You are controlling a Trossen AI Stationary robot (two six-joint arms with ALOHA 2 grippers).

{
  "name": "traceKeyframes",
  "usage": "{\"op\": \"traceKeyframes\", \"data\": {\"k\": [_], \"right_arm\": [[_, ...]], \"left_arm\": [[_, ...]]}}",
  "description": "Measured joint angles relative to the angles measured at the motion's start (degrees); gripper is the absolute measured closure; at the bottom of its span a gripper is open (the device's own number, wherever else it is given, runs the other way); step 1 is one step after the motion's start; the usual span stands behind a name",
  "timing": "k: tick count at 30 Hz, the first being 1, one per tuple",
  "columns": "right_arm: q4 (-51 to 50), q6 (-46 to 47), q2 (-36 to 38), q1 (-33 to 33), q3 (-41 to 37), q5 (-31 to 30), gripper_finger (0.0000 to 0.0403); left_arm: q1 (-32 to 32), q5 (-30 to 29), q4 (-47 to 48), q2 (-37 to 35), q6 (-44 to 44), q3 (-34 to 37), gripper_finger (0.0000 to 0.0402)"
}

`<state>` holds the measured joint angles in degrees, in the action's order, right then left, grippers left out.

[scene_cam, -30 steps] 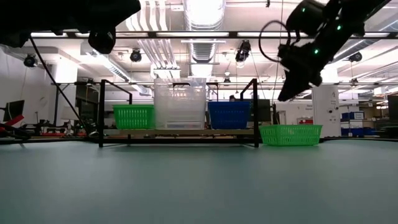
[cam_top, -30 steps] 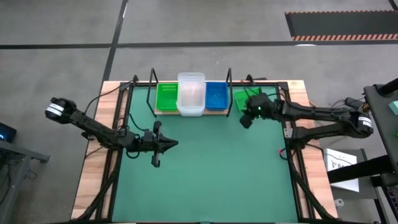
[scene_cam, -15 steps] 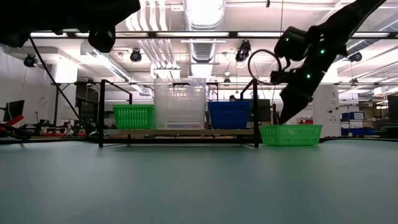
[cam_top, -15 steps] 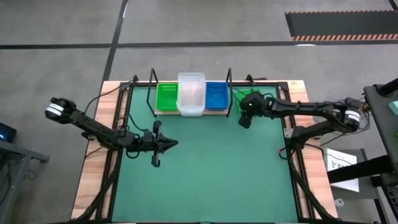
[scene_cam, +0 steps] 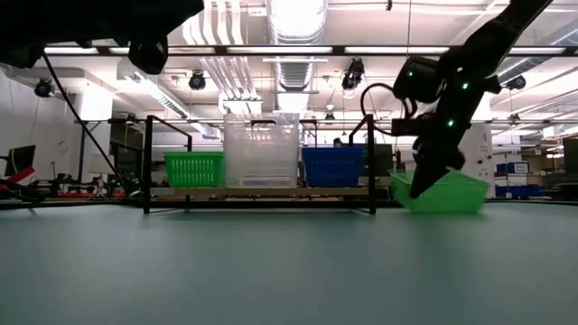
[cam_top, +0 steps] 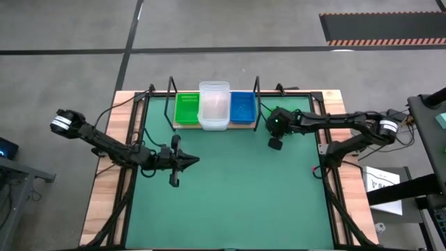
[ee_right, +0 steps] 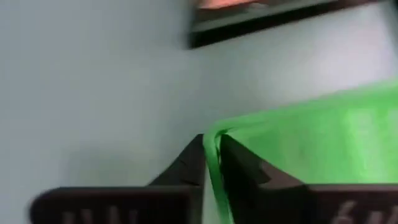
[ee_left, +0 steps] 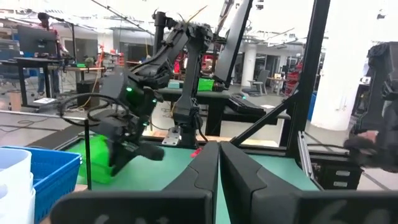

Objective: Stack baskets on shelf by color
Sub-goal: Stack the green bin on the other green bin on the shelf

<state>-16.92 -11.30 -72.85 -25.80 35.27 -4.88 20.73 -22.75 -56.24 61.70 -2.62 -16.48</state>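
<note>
The wooden shelf (cam_top: 212, 125) at the table's far edge carries a green basket (cam_top: 186, 108), a stack of clear baskets (cam_top: 214, 104) and a blue basket (cam_top: 242, 106). Another green basket (scene_cam: 447, 194) sits tilted on the mat just right of the shelf. My right gripper (scene_cam: 418, 188) is shut on it, and my arm covers it in the high view. My left gripper (cam_top: 197, 161) hovers shut above the mat's left middle, touching nothing. My right gripper pinches the green basket's wall at its rim (ee_right: 214, 155), at the end nearest the shelf, one finger inside the basket and one outside. The fingers slant down from above. The basket is tipped, with part of its bottom still on the mat.
The shelf's black wire upright (scene_cam: 370, 162) stands close beside my right gripper. Open green mat (cam_top: 230, 188) stretches across the middle and near side. Black frame rails run along the left and right edges of the table.
My right gripper has come down toward the green basket beside the shelf, rolling as it went. It was slightly open, then shut on the basket's wall. The basket, level before, now sits tipped.
</note>
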Motion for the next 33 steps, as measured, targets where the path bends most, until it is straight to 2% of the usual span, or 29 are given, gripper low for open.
{"op": "traceKeyframes", "data": {"k": [2, 6, 8, 11, 13, 18, 24, 28, 33], "right_arm": [[-2.73, 1.22, 1.99, 1.78, 0.0, 3.13, 0.0383], [-7.53, 5.02, 6.49, 7.84, 0.0, 15.79, 0.0389], [-6.78, 7.02, 8.39, 12.87, 0.0, 19.75, 0.0392], [-1.56, 7.44, 9.37, 22.22, -0.02, 19.38, 0.0394], [4.09, 6.17, 9.18, 28.09, -0.02, 17.03, 0.0394], [20.55, -1.92, 5.96, 38.45, -0.02, 11.14, 0.0394], [39.58, -11.77, -2.64, 41.57, 0.06, 12.28, 0.0394], [40.58, -17.96, -10.33, 41.46, 3.92, 13.83, 0.0394], [35.92, -25.91, -18.58, 41.4, 11.01, 13.33, 0.0394]], "left_arm": [[0.0, -0.01, -0.47, -0.01, -0.02, 0.01, 0.0402], [0.02, -0.02, -0.38, -0.01, -0.14, 0.01, 0.0402], [0.02, -0.02, -0.34, 0.04, -0.17, 0.01, 0.0402], [0.02, -0.02, -0.32, 0.06, -0.17, -0.42, 0.0402], [0.02, -0.02, -0.43, 0.06, -0.17, -0.65, 0.0402], [0.02, -0.02, -0.51, 0.08, -0.86, -1.66, 0.0402], [0.12, 1.53, -0.49, 0.5, -1.55, -4.31, 0.0402], [0.48, 3.28, -0.23, 0.95, -1.55, -5.94, 0.0402], [1.89, 3.55, -0.22, 0.95, -1.61, -6.29, 0.0402]]}}
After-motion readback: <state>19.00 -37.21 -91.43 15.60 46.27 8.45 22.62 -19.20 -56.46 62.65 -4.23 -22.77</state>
